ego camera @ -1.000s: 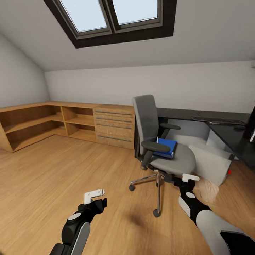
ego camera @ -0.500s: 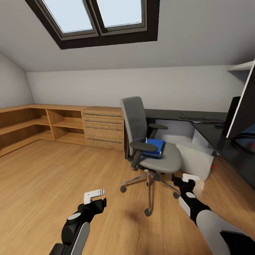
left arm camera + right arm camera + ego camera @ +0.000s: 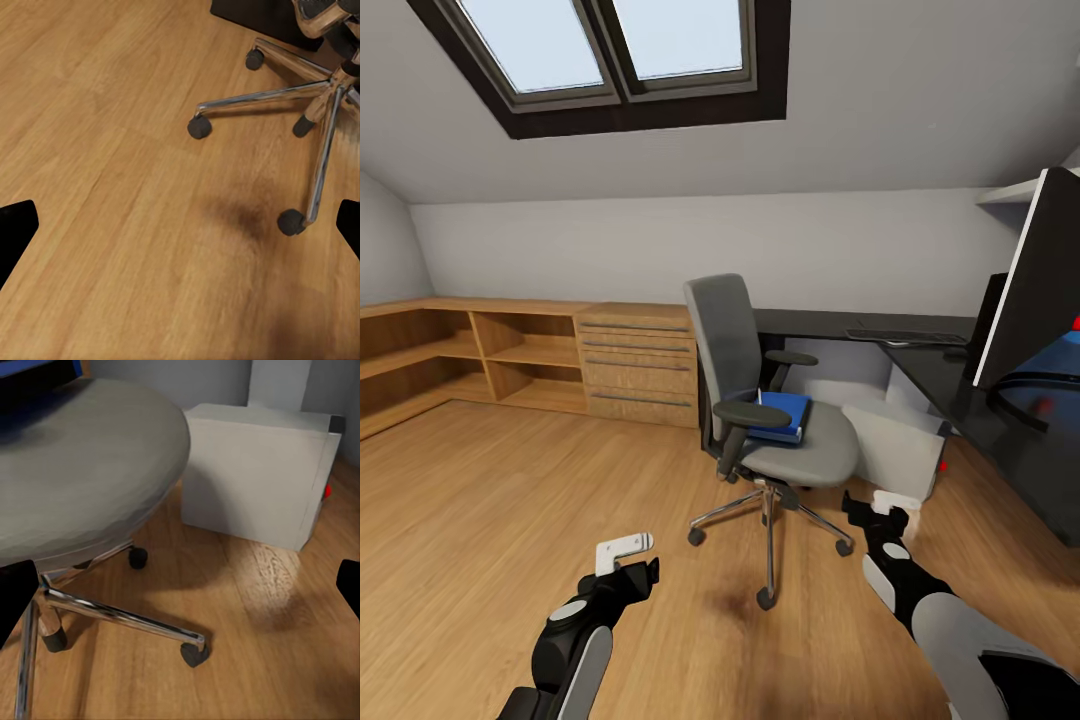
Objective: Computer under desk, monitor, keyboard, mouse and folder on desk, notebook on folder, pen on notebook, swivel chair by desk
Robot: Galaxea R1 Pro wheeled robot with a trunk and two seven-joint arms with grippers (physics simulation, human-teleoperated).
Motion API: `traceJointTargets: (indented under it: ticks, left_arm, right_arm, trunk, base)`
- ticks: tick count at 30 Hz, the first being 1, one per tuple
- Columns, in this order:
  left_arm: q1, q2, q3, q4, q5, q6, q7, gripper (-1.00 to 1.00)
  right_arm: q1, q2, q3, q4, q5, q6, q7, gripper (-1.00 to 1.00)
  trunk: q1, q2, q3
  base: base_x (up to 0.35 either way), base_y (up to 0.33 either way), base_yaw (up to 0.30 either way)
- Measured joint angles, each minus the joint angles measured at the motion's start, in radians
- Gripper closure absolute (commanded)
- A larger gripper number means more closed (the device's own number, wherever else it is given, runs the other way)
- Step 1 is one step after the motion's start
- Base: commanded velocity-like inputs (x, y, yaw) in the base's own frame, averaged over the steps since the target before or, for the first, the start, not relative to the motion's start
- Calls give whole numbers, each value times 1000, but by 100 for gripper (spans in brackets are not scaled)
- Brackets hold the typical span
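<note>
Robot is approaching swivel chair [image 3: 775,400], both tools [image 3: 628,552] [image 3: 880,508] spread wide and empty; next, reaching for blue folder [image 3: 782,415].

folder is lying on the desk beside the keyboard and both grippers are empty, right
Not quite. In the head view the blue folder lies on the seat of the swivel chair, not on the desk beside the keyboard. The left gripper and right gripper are indeed empty.
</note>
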Motion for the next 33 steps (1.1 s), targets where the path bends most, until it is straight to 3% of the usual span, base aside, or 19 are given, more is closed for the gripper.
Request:
traceJointTargets:
  ticks: [16,33]
  left_arm:
    - [0,0,18,0,1,0,0,-100]
    - [0,-1,21,1,2,0,0,-100]
  right_arm:
    - [0,20,0,-2,-2,0,-4,-100]
    - [0,17,-2,-3,-3,0,-3,-100]
  trunk:
    - [0,0,0]
    - [0,0,1]
  base:
    - [0,0,0]
    - [0,7,-245]
